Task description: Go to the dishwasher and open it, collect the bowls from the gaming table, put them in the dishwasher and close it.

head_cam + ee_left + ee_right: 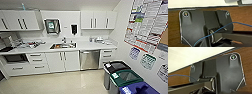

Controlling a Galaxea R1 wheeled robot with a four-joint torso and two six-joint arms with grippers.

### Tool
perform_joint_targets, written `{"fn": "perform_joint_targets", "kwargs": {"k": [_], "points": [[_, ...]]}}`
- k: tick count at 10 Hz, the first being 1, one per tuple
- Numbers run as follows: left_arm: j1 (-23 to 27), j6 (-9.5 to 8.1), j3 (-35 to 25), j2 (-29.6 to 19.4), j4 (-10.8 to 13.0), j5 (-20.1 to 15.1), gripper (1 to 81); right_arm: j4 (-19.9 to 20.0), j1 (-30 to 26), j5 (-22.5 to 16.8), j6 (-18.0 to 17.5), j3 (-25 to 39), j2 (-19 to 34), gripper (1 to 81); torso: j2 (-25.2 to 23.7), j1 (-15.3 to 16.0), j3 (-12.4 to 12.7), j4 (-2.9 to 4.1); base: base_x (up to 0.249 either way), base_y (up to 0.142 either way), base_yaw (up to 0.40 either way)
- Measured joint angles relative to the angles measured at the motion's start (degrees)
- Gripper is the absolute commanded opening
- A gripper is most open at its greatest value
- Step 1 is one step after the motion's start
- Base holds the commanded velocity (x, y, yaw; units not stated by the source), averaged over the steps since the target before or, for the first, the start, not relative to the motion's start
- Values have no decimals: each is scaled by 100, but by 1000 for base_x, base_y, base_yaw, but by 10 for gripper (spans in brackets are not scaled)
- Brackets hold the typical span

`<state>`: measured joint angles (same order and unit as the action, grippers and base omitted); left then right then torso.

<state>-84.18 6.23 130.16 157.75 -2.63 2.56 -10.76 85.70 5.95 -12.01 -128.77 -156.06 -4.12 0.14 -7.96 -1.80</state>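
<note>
The dishwasher (89, 59) stands ahead in the head view, a brushed-steel front with a bar handle along its top. It is set under the white counter (82, 45), to the right of the sink (63, 45), and its door is shut. The bowls and the gaming table are out of view. In both wrist views I see a brown wood-grain surface and a pale wall strip past the robot's dark plate.
White cabinets run along the far wall, above and below the counter. A built-in oven (15, 58) sits at the left. Three bins stand at the right: black (115, 67), green-lidded (126, 78) and blue (138, 88). Posters cover the right wall (147, 22). Pale floor (57, 83) lies before the counter.
</note>
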Motion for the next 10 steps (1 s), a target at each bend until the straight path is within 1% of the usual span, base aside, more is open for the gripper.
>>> {"fn": "perform_joint_targets", "kwargs": {"k": [5,10], "points": [[-13,0,0,0,0,0,811,0,-1,2,0,-1,0,811,0,0,0,0,96,0,0],[5,0,0,-16,0,5,811,0,-20,9,0,-1,-16,811,2,-2,0,0,105,74,0]]}}
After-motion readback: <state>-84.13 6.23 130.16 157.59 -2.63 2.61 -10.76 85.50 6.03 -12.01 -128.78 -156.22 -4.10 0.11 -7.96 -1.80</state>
